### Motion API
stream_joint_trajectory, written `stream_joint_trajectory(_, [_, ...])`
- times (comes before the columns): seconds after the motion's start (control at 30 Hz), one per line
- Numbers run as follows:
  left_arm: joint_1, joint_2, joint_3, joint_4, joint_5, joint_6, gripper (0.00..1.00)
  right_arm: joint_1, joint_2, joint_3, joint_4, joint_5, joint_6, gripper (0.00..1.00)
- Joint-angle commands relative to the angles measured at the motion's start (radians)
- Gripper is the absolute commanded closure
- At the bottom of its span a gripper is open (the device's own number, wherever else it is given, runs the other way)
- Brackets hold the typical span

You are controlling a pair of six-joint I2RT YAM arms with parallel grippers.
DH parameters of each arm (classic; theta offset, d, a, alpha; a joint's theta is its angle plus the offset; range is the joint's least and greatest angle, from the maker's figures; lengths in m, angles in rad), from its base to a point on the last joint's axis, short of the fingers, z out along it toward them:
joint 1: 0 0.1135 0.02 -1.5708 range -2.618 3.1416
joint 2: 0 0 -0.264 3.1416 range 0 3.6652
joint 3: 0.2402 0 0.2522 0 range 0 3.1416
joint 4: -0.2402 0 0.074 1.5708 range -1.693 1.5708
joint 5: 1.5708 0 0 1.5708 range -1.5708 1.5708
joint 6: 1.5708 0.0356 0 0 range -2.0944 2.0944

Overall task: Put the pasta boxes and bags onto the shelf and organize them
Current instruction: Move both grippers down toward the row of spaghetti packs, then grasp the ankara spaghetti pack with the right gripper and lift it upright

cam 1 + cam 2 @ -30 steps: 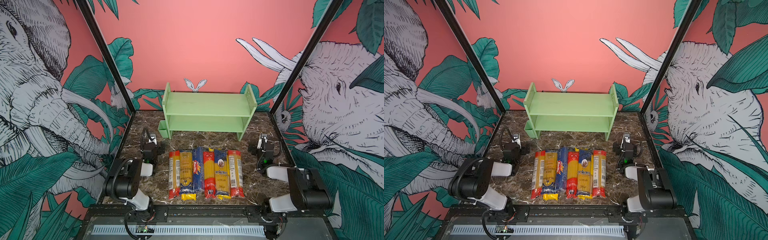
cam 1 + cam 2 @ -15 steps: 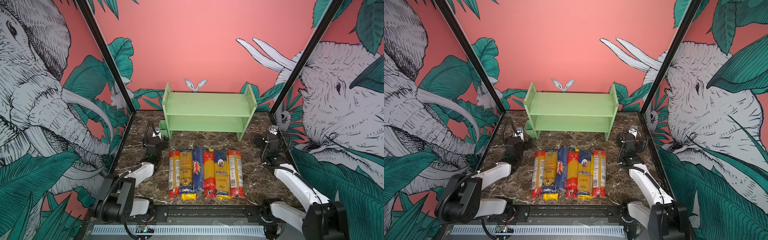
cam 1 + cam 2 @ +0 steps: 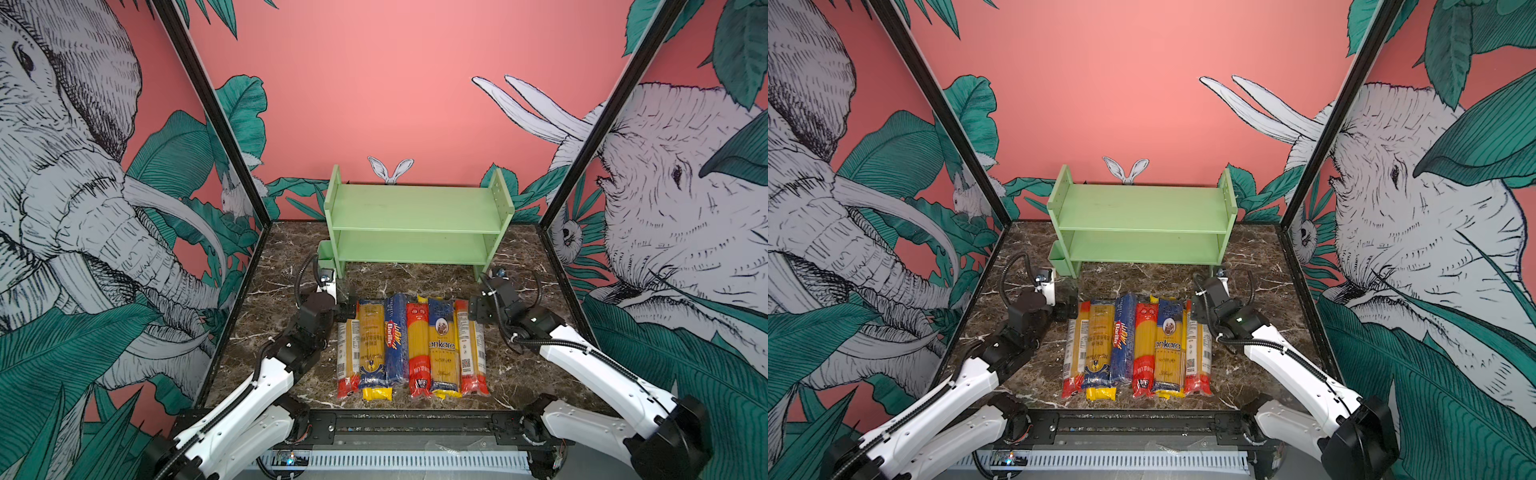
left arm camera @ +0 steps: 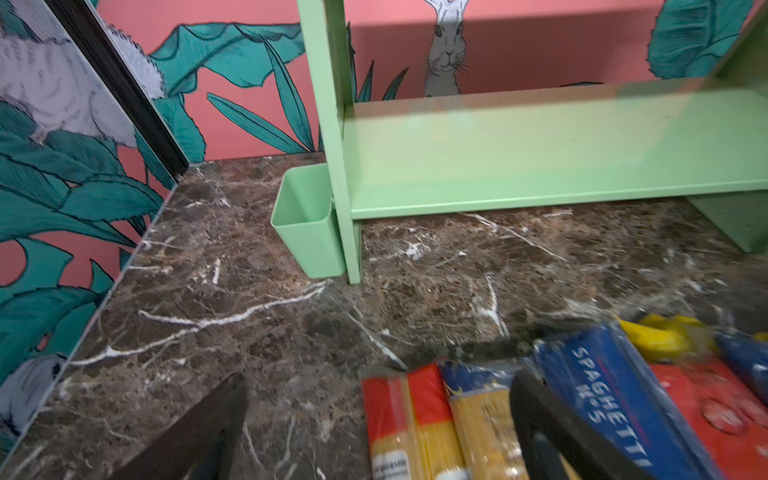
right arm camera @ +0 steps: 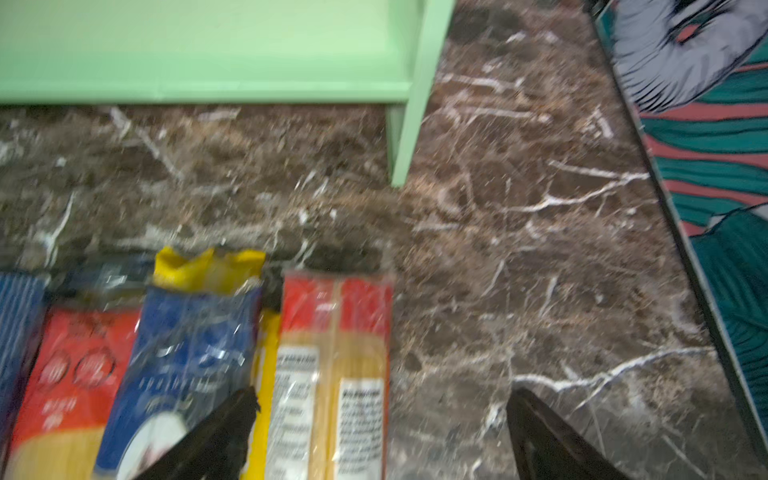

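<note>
At the back of the table (image 3: pixel 270 332) stands the shelf (image 3: pixel 415 205). In front of it the pasta packs (image 3: pixel 409 340) lie side by side in one row on the marble. The left gripper (image 4: pixel 374 432), jaws spread wide, is in the air well above the row's far left corner. The right gripper (image 5: pixel 382 415), also spread, is in the air near the red-ended pack (image 5: pixel 332 332) at the far right corner. A cup (image 4: pixel 307 216) sits against the shelf's left panel.

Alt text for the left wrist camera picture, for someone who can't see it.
The open left gripper is poised over the ends of spaghetti packs on a dark marble table. Beyond stands a pale green shelf with a small green cup beside it.
</note>
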Motion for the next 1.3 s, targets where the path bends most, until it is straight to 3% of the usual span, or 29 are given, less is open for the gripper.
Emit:
stream_joint_trajectory(0.0, [-0.044, -0.093, -0.014, -0.198, 0.062, -0.131, 0.03, 0.134, -0.016, -0.001, -0.122, 0.01, 0.157, 0.08])
stream_joint_trajectory(0.23, [-0.136, -0.179, -0.016, -0.337, 0.145, -0.143, 0.03, 0.445, 0.02, -0.025, -0.144, 0.068, 0.376, 0.1])
stream_joint_trajectory(0.5, [-0.23, -0.082, 0.027, -0.3, 0.327, -0.125, 0.03, 0.624, 0.158, 0.03, -0.181, 0.056, 0.489, 0.1])
stream_joint_trajectory(0.73, [-0.315, -0.044, 0.069, -0.323, 0.329, -0.115, 0.03, 0.654, 0.159, -0.035, -0.125, 0.0, 0.545, 0.1])
stream_joint_trajectory(1.07, [-0.321, -0.041, 0.052, -0.306, 0.322, -0.126, 0.03, 0.646, 0.157, -0.125, -0.062, 0.0, 0.567, 0.1])
stream_joint_trajectory(1.27, [-0.321, -0.011, 0.062, -0.292, 0.326, -0.123, 0.03, 0.604, 0.157, -0.166, 0.028, -0.066, 0.54, 0.1])
